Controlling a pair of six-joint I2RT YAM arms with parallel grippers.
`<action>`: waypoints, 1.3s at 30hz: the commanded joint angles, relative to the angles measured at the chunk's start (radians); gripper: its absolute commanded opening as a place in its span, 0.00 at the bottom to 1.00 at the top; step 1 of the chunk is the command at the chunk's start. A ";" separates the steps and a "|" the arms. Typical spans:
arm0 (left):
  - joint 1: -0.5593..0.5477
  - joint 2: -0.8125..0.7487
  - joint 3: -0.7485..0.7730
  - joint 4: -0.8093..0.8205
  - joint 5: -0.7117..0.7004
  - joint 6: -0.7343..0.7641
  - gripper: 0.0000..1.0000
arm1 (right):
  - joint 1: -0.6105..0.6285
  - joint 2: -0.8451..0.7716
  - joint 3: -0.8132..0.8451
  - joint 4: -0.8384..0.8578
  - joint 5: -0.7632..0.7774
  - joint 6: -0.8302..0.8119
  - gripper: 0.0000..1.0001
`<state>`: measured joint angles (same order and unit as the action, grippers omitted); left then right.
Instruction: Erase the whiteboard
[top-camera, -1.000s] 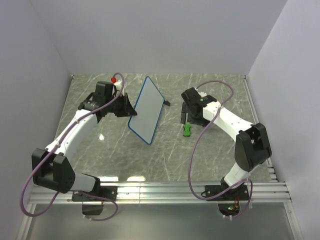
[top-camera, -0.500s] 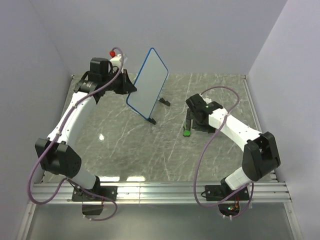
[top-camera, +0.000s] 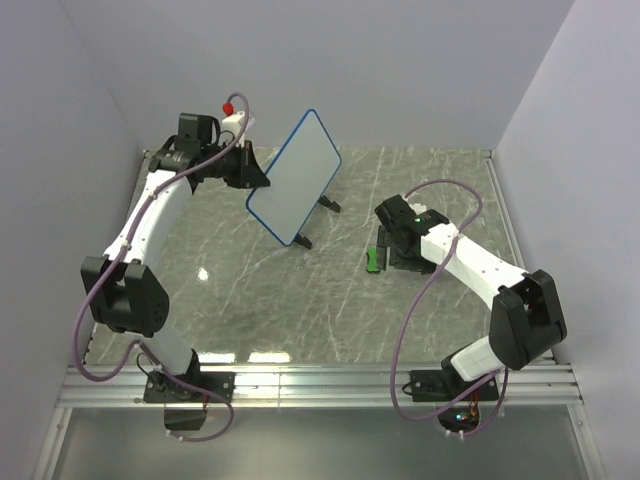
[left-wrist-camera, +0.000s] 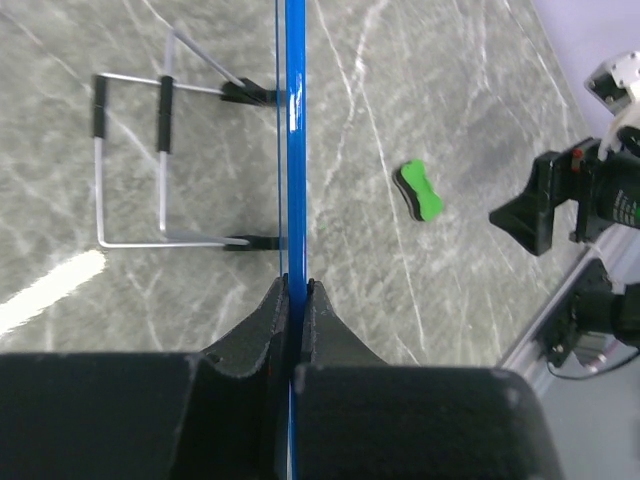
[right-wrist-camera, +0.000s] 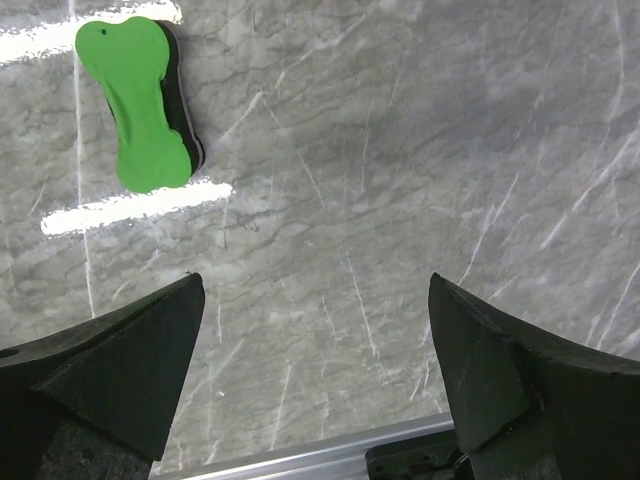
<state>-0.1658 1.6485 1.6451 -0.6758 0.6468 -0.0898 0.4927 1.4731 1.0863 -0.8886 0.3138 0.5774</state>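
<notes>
whiteboard (top-camera: 293, 178) tilted at back, left of centre over tabletop (top-camera: 300, 310), its left edge clamped between left jaws; stand (left-wrist-camera: 130, 160) on the face turned away from eraser (top-camera: 373, 259), can't tell if feet touch tabletop. eraser flat on tabletop, right of and nearer than whiteboard, well apart. right jaws just right of eraser, spread wide, not touching it

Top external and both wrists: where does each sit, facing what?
Top external: above, behind the bases, looking down on the table; both arms show, left tool shut on the whiteboard.
Left wrist: on the left arm, sighting along the whiteboard's blue edge; its fingers show.
Right wrist: facing down at the table; the open right tool frames it.
Both wrist views share the green eraser.
</notes>
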 joint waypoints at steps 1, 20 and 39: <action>-0.012 0.003 -0.008 0.079 0.120 0.018 0.00 | -0.006 -0.031 -0.003 0.002 0.025 -0.007 1.00; -0.021 0.063 0.103 0.012 0.057 0.048 0.00 | -0.017 0.004 -0.012 0.030 0.007 -0.025 1.00; 0.026 0.077 0.165 -0.044 0.086 0.065 0.00 | -0.039 0.043 0.020 0.042 -0.009 -0.077 1.00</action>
<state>-0.1345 1.7557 1.7805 -0.7715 0.6815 -0.0521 0.4667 1.5135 1.0729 -0.8593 0.2962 0.5217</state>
